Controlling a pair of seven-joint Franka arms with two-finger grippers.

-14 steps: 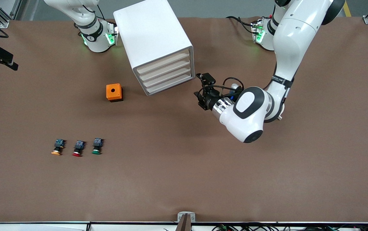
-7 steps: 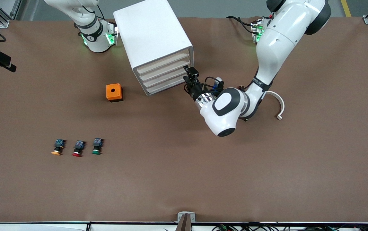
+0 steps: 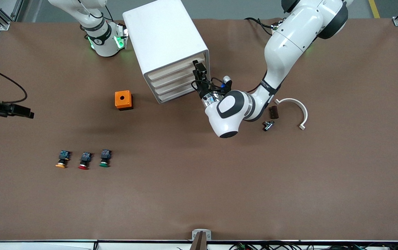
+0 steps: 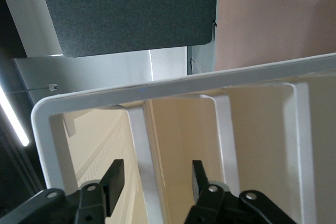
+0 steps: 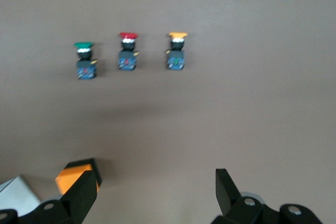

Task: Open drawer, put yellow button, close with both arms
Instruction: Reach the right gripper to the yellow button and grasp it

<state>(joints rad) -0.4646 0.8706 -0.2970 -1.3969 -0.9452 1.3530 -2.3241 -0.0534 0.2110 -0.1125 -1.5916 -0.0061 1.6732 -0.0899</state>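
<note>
The left pincer is straddling the front edge of a drawer, fingers apart. The right pincer is hanging open over the table; the yellow button is lying toward the right arm's end.

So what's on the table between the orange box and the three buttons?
Nothing. In the front view, only bare brown table lies between the orange box and the yellow, red and green buttons.

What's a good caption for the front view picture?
Left gripper reaches the cabinet's drawers while three buttons wait nearer the camera.
</note>
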